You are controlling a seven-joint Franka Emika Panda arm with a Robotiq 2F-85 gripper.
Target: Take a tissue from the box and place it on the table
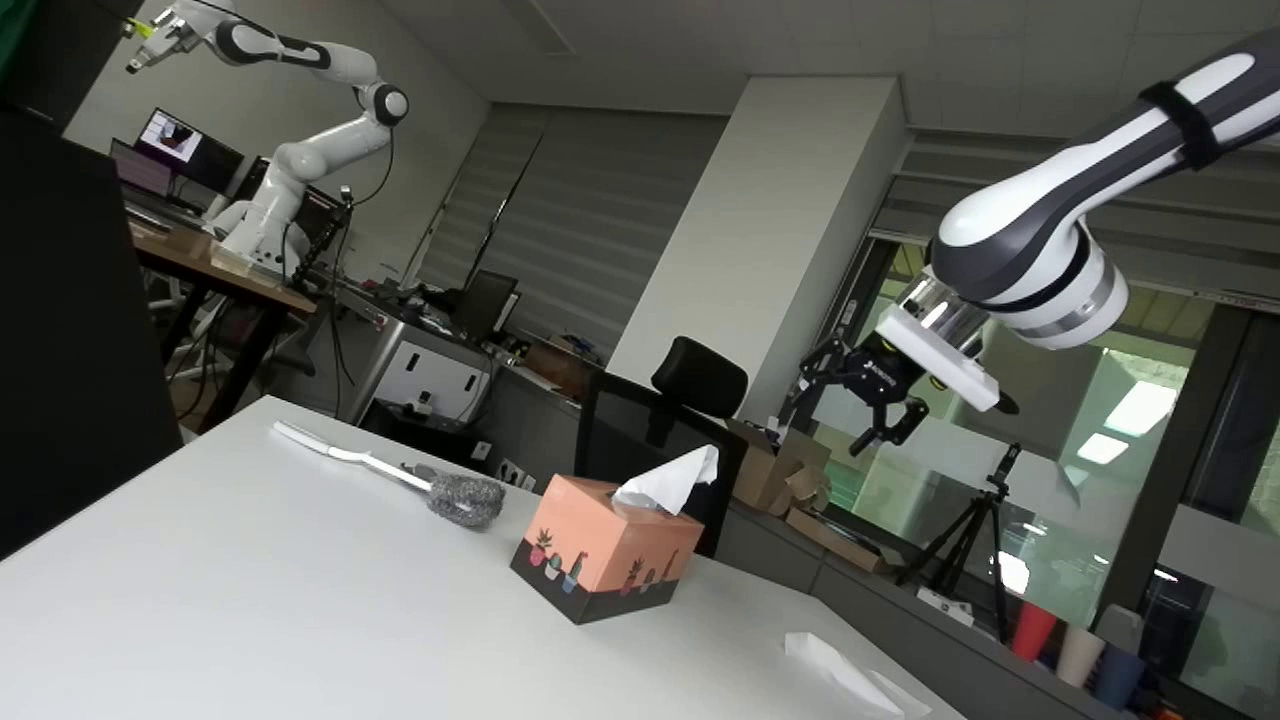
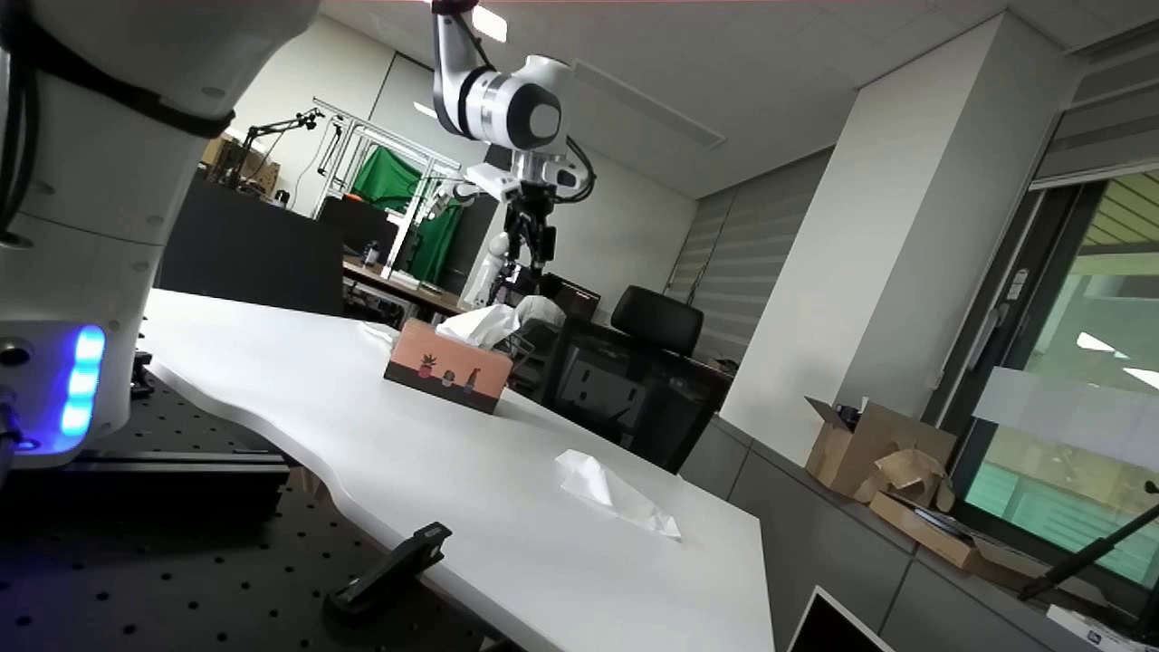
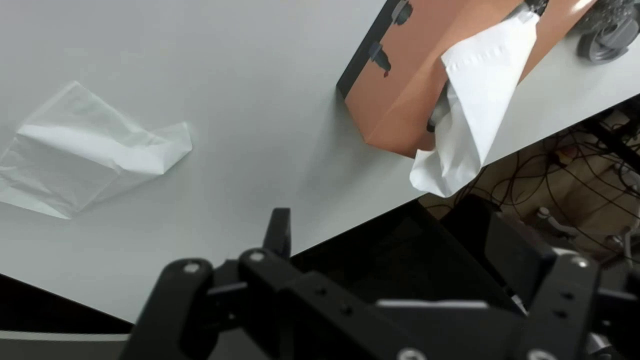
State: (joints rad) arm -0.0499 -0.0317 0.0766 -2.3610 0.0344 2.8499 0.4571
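Observation:
The tissue box [image 1: 610,560], orange with a dark base and cactus pictures, stands on the white table and also shows in an exterior view [image 2: 448,362] and the wrist view [image 3: 395,100]. A white tissue [image 1: 672,482] sticks up from its slot, seen too in the wrist view [image 3: 480,90]. A loose crumpled tissue [image 2: 607,493] lies flat on the table apart from the box, also in the wrist view [image 3: 95,155]. My gripper [image 1: 822,428] is high above the table, its fingers wide apart and empty in the wrist view [image 3: 392,225].
A grey duster with a white handle [image 1: 465,498] lies on the white table [image 1: 300,600] beside the box. A black office chair [image 1: 650,430] stands against the table's far edge. A black clamp [image 2: 389,570] sits at the table edge near the robot base.

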